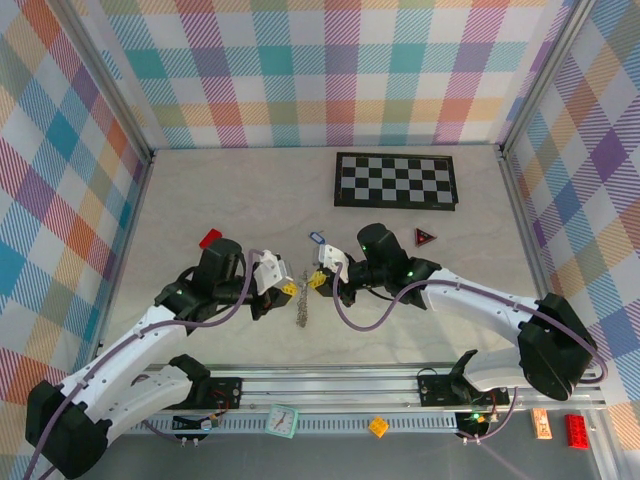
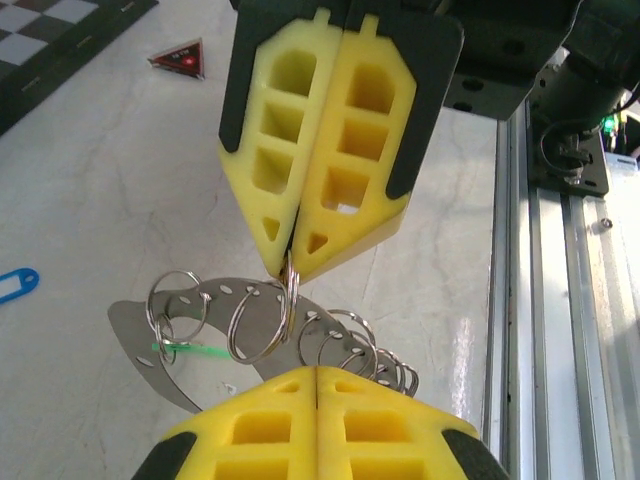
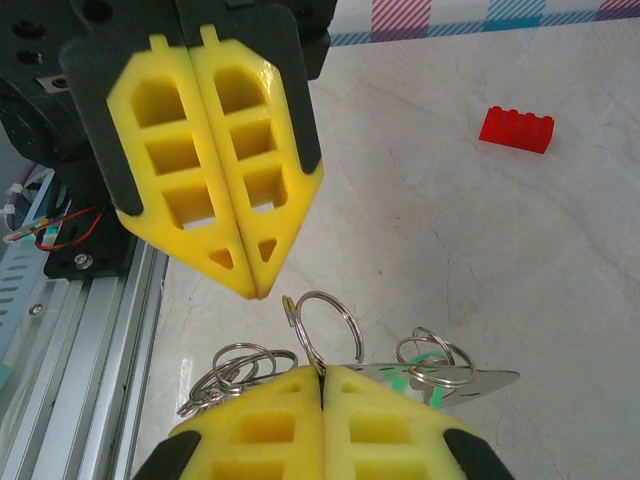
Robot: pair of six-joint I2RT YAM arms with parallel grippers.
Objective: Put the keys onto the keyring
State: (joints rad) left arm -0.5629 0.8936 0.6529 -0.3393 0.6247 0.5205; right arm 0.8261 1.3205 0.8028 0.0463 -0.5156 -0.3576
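Note:
The keyring is a silvery curved plate strung with several split rings, and it hangs between the two grippers at the table's front middle. My right gripper is shut on one upright split ring; in the left wrist view the right gripper pinches that ring from above. My left gripper is shut, its tips just beside that ring, with nothing seen between the pads. A green key sits among the rings at the plate's end. A blue key lies loose on the table behind the grippers.
A red block lies behind the left arm. A small red triangle lies behind the right arm. The chequered board is at the back. The metal rail runs along the near edge, and plaid walls enclose the table.

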